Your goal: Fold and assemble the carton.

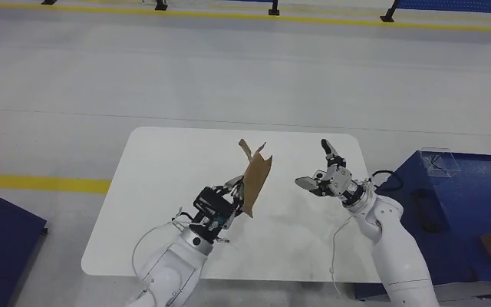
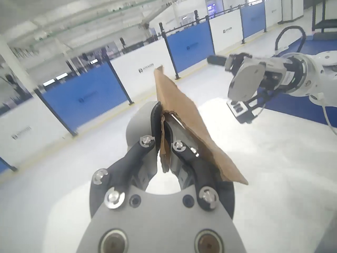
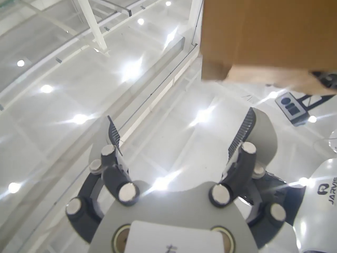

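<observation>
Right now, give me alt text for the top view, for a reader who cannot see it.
The left gripper holds a flattened brown carton up over the white table. The right gripper hangs open beside it, not touching.

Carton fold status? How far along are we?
Done: the carton is lifted above the table, clamped at one edge in the left gripper. In hand: the right gripper is open beside it, not touching. To do: the carton looks flat, no walls raised, so all folding and assembly remains.
</observation>
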Robot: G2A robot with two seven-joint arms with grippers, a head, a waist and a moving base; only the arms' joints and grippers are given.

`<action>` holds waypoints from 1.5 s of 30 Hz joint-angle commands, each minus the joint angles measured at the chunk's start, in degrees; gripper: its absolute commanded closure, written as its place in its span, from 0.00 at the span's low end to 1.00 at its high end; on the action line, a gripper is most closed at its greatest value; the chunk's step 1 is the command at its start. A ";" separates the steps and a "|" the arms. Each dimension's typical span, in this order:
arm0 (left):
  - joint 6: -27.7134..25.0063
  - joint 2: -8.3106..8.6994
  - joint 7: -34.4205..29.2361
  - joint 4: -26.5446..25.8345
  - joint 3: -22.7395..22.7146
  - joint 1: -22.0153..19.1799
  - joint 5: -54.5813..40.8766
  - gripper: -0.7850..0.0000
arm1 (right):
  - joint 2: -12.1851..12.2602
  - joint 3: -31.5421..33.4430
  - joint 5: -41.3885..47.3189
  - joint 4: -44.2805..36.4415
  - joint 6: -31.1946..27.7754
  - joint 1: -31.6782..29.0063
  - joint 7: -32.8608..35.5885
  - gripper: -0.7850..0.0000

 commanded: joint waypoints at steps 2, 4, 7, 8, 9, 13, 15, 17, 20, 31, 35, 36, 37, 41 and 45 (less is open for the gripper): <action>-2.57 -0.22 -3.44 1.68 -1.14 -1.42 -9.31 1.00 | 0.58 2.16 -4.53 -0.97 -1.12 -0.69 4.70 0.00; -3.73 -0.33 -4.39 2.41 -1.29 -2.07 -12.39 1.00 | 0.65 2.54 -3.52 -0.39 -0.43 -1.03 5.45 0.00; -4.33 -0.36 -4.17 2.44 -1.23 -2.36 -13.08 1.00 | 0.36 1.69 2.00 0.55 2.30 -1.17 3.88 0.00; -4.33 -0.36 -4.17 2.44 -1.23 -2.36 -13.08 1.00 | 0.36 1.69 2.00 0.55 2.30 -1.17 3.88 0.00; -4.33 -0.36 -4.17 2.44 -1.23 -2.36 -13.08 1.00 | 0.36 1.69 2.00 0.55 2.30 -1.17 3.88 0.00; -4.33 -0.36 -4.17 2.44 -1.23 -2.36 -13.08 1.00 | 0.36 1.69 2.00 0.55 2.30 -1.17 3.88 0.00; -4.46 -0.36 -4.43 2.63 -1.16 -2.22 -13.20 1.00 | 0.03 -0.08 2.88 -1.36 1.98 -2.03 4.39 0.00; -4.72 -0.50 -8.77 3.38 -1.20 -1.75 -18.70 1.00 | 0.01 -0.56 1.10 -3.21 1.07 -2.03 5.33 0.00; -6.14 -0.95 -16.67 3.60 -2.27 -1.99 -38.57 1.00 | 0.26 0.66 -0.84 -4.33 0.25 -2.05 9.50 0.00; 10.51 -1.73 -39.73 8.64 -9.90 -6.57 -102.83 1.00 | 1.67 6.83 -7.50 -5.76 -0.85 -1.92 20.98 0.00; 20.11 -2.02 -46.18 13.55 -10.20 -8.34 -118.80 1.00 | 1.67 6.83 -7.50 -5.76 -0.85 -1.92 20.98 0.00; 23.78 -2.18 -49.45 15.06 -9.73 -9.01 -124.60 1.00 | 1.67 6.83 -7.50 -5.76 -0.85 -1.92 20.98 0.00; 25.96 -2.26 -51.96 16.04 -9.51 -9.66 -128.17 1.00 | 1.67 6.83 -7.50 -5.76 -0.85 -1.92 20.98 0.00; 25.96 -2.26 -51.96 16.04 -9.51 -9.66 -128.17 1.00 | 1.67 6.83 -7.50 -5.76 -0.85 -1.92 20.98 0.00; 25.96 -2.26 -51.96 16.04 -9.51 -9.66 -128.17 1.00 | 1.67 6.83 -7.50 -5.76 -0.85 -1.92 20.98 0.00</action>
